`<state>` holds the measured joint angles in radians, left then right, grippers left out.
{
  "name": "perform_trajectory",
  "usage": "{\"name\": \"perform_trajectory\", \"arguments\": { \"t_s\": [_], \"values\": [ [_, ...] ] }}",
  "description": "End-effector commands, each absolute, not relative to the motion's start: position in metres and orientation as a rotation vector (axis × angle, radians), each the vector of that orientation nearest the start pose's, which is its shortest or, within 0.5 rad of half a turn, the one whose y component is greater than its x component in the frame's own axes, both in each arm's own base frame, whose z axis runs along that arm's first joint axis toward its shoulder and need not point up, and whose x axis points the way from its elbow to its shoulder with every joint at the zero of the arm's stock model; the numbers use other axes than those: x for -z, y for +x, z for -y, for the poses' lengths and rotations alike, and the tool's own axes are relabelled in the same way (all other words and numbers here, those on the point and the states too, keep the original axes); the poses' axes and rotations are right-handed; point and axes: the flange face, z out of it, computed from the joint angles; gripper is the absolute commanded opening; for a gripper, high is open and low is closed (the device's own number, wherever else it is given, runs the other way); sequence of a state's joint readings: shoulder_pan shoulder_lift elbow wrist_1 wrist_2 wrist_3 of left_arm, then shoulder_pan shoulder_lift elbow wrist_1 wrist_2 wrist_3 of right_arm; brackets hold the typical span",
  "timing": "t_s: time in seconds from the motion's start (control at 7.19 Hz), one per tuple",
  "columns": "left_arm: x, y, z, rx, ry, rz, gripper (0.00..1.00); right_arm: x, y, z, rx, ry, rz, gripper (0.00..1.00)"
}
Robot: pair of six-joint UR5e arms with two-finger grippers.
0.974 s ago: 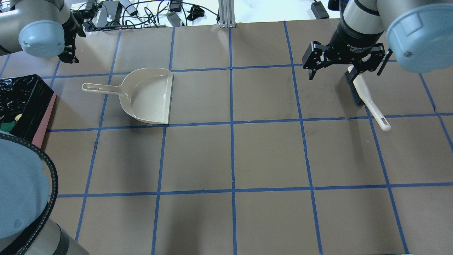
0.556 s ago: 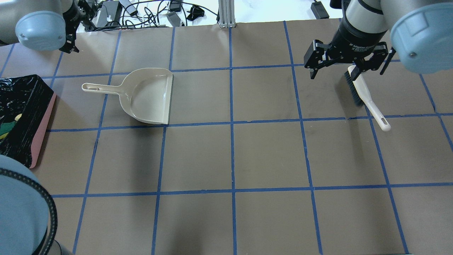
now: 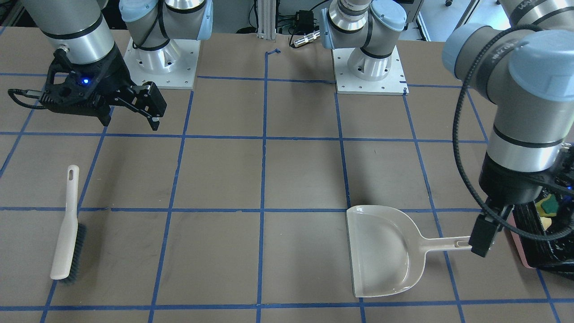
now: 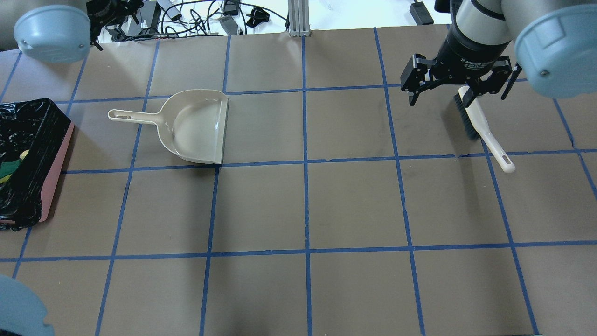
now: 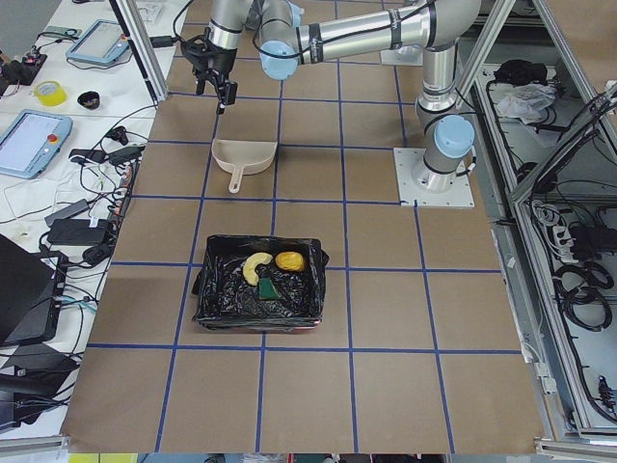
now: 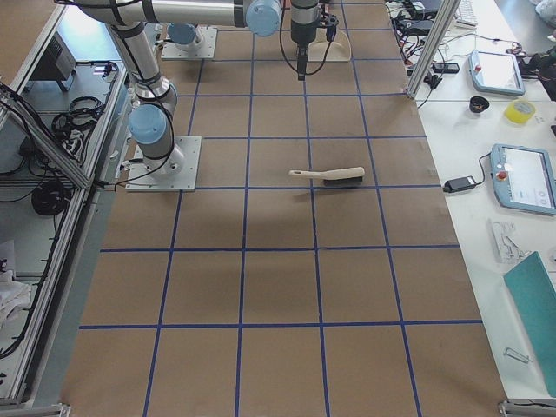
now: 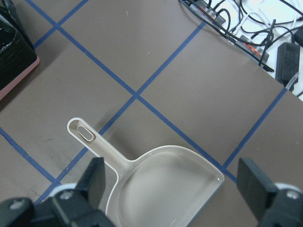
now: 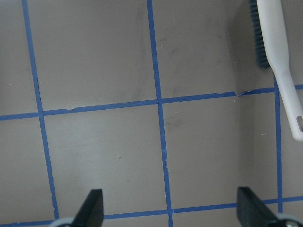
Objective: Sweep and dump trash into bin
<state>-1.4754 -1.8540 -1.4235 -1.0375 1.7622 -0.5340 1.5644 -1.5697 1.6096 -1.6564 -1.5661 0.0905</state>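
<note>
White lettering is showing on the black collar (image 4: pixel 473 61) just above the right gripper (image 4: pixel 457 95), too small to read; lettering is also running along the left arm (image 3: pixel 502 49), too blurred to read

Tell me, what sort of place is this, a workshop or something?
Most likely a robotics lab or test cell. Two robot arms are bolted by base plates to a table gridded with blue tape, and side benches hold control tablets and power adapters.
</note>
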Motion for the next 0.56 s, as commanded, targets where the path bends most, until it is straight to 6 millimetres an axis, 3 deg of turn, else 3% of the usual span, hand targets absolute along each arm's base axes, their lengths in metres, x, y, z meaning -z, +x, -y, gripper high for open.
{"name": "perform_trajectory", "arguments": {
  "t_s": [0.0,0.28,0.42],
  "values": [
    [-0.483,-0.085,0.620,0.575,-0.554,-2.896,1.00,-0.476,0.130,0.497,0.070,0.151,-3.134,1.00],
    [-0.497,-0.123,0.589,0.450,-0.275,-3.050,1.00,-0.475,0.131,0.497,0.065,0.142,-3.133,1.00],
    [-0.496,-0.128,0.573,0.316,-0.154,-3.072,1.00,-0.475,0.131,0.497,0.062,0.139,-3.133,1.00]
  ]
}}
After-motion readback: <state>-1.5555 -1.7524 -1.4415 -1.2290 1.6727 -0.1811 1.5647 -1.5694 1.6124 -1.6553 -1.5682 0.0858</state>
